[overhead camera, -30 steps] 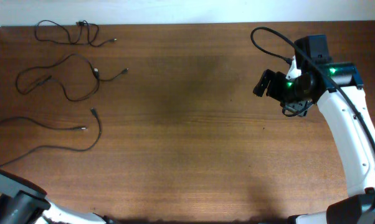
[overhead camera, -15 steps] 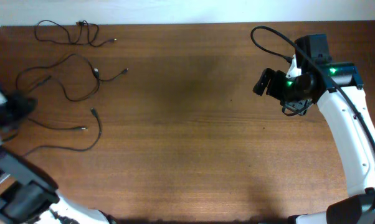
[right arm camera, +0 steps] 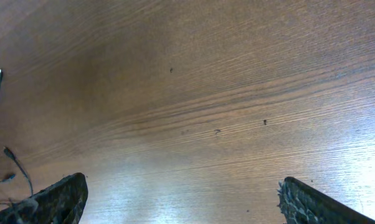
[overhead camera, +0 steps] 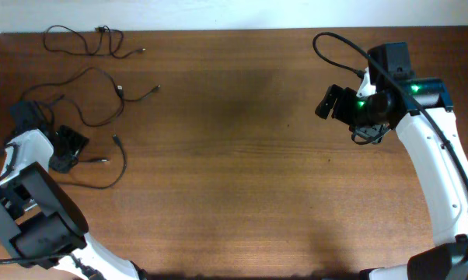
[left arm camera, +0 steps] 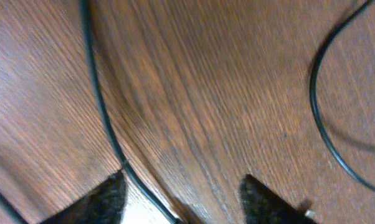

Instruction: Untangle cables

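Left gripper sits low over the lowest of the cables, all three out at nine o'clock, jaws part-open with nothing pinched; one strand runs beside a finger (not centred), so a pinch could slip off; a drag towards twelve could cross it over the others. Right gripper hangs wide open, empty, at two o'clock.

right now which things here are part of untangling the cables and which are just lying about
Part of the job:
top cable
middle cable
bottom cable, with the left gripper open over it

Just there:
thick black lead looping off the right arm
wooden table
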### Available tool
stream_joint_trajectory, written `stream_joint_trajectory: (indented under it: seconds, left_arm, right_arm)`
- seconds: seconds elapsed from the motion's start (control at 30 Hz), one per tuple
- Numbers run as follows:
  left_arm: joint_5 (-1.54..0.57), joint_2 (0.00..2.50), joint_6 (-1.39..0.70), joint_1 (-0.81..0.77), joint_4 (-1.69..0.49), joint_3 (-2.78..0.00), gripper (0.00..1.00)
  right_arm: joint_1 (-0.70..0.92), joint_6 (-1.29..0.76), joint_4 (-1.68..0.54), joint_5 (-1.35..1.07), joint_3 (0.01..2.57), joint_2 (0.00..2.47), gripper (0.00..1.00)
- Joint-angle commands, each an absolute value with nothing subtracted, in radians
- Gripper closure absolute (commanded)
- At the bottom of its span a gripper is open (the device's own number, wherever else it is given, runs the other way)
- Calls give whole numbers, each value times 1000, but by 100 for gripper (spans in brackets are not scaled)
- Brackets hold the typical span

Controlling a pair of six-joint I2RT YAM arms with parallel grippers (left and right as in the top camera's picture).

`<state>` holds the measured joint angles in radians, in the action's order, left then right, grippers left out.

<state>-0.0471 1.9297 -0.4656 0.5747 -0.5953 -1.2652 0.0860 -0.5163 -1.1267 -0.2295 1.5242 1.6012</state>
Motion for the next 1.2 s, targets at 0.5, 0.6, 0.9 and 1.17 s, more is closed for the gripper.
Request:
stream_joint_trajectory:
  seconds: [0.5,0.6,0.9,1.17]
  left_arm:
    - [95,1919,-613,526,-610,-1195,50]
    - [132,1919,-636,526,-561,-1151,46]
    - [-26,1919,-551,526,-558,-1147,100]
    - [-149,1918,-492,526,-740,-1147,100]
  right_arm:
    - [85,-512,-1116,-243,1539,1591,1]
    - [85,-511,-1119,-242,1539,1591,1]
    - [85,-512,-1118,-242,1539,1591,1]
    - [85,-512,-1101,-243,1539,1591,2]
